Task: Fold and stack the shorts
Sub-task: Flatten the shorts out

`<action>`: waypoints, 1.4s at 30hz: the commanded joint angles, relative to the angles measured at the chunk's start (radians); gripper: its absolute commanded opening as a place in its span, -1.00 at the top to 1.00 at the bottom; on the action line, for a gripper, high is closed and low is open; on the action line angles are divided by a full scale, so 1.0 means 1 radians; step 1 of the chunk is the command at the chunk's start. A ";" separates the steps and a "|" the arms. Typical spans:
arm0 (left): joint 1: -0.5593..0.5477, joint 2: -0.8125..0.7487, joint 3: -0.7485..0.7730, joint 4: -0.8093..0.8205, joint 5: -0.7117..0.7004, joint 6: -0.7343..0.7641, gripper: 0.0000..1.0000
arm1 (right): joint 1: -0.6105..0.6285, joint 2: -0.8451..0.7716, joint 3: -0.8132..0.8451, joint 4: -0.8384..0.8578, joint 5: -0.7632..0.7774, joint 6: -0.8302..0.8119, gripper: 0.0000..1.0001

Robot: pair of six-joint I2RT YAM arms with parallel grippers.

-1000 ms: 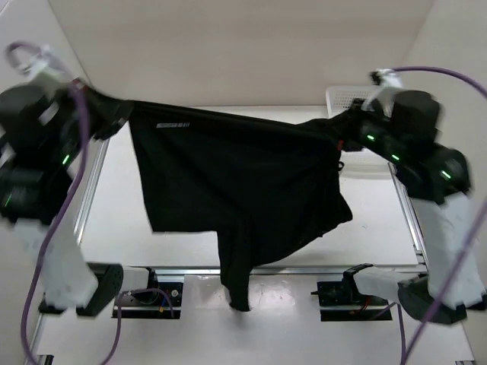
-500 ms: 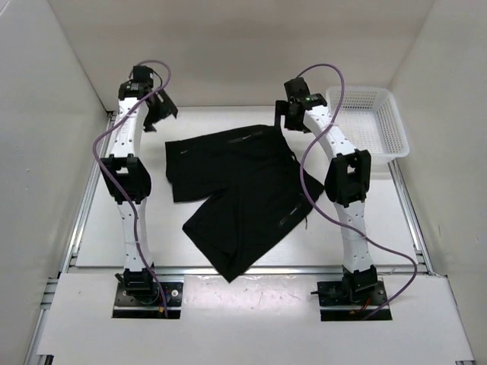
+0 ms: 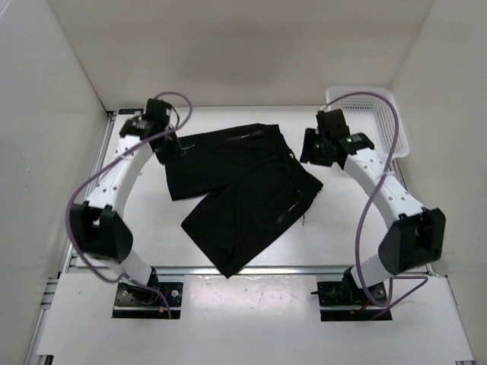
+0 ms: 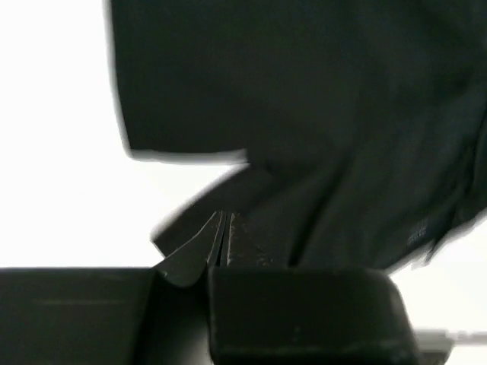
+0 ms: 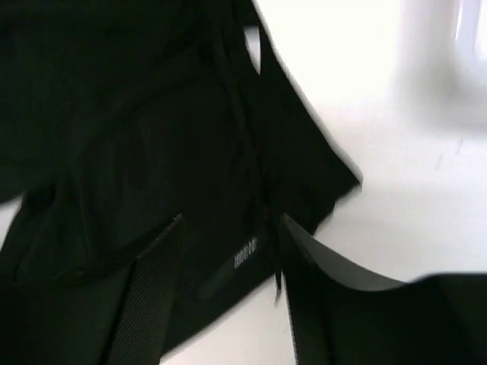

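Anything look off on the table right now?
The shorts lie unfolded and skewed: the near leg runs diagonally, its hem reaching the table's front edge. White basket looks fine.

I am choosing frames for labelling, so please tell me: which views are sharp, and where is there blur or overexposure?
Top external: sharp and evenly lit, the shorts show clear edges. Left wrist: blurred, the shorts' hem smears and the table is blown out white. Right wrist: also soft, table washed out, yet the white print is faintly visible.
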 commanded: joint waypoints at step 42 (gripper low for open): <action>-0.271 0.035 -0.472 0.045 -0.166 -0.191 0.32 | -0.008 -0.217 -0.451 -0.010 -0.015 0.039 -0.17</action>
